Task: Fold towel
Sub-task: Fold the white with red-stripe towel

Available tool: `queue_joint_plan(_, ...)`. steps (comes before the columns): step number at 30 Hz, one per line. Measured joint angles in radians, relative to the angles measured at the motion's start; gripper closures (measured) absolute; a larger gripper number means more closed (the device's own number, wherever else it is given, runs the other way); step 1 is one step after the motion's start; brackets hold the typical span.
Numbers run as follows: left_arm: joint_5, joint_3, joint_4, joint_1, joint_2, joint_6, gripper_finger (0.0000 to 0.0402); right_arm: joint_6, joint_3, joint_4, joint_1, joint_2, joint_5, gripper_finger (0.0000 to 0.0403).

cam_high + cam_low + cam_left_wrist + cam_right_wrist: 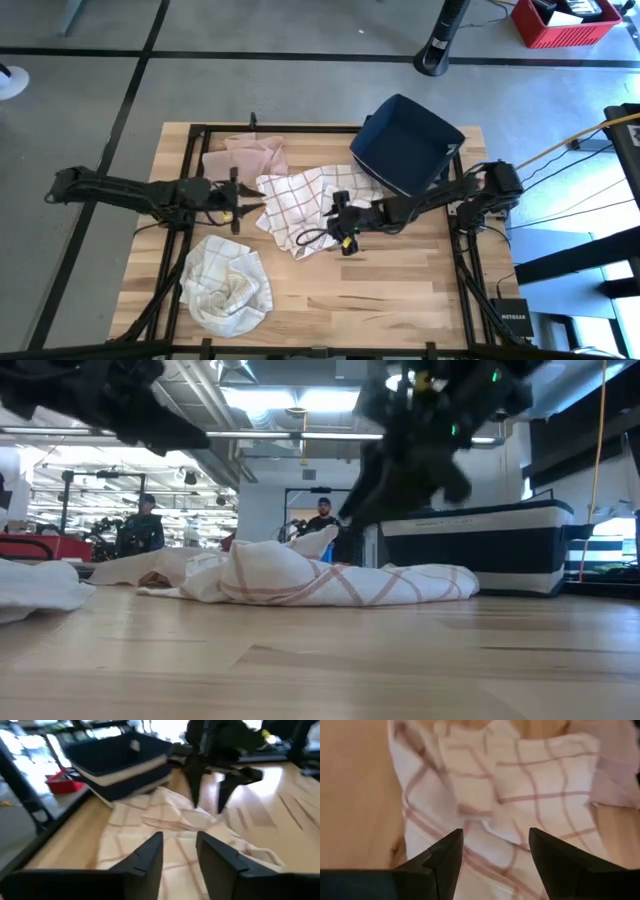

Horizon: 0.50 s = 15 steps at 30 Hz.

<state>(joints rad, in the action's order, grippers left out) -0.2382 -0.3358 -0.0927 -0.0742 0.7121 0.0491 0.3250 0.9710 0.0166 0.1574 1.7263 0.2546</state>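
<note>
A white towel with thin red checks (300, 205) lies crumpled on the middle of the wooden table, its folds bunched up (300, 575). My left gripper (240, 210) is open and hovers at the towel's left edge, its fingers (150, 857) well above the cloth (165, 820). My right gripper (342, 232) is open too and stands over the towel's right part, pointing down at it (495, 845). The checked cloth (520, 790) fills the right wrist view beyond the fingers. In the low view both arms hang above the towel.
A pink cloth (250, 155) lies behind the towel near the far edge. A second crumpled white towel (228, 285) sits near the front left. A navy bin (405, 145) stands at the far right. Bare wood (400, 290) lies at the near right.
</note>
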Motion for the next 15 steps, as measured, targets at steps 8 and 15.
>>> queue_joint_plan(8, 0.002, -0.179, 0.08, -0.135, 0.267, -0.101, 0.0264, 0.127, 0.001, -0.192, 0.0, 0.107, 0.002, 0.0194)
queue_joint_plan(15, 0.001, -0.247, 0.111, -0.206, 0.375, -0.112, 0.0263, 0.157, 0.002, -0.198, -0.001, 0.108, 0.099, 0.0339)
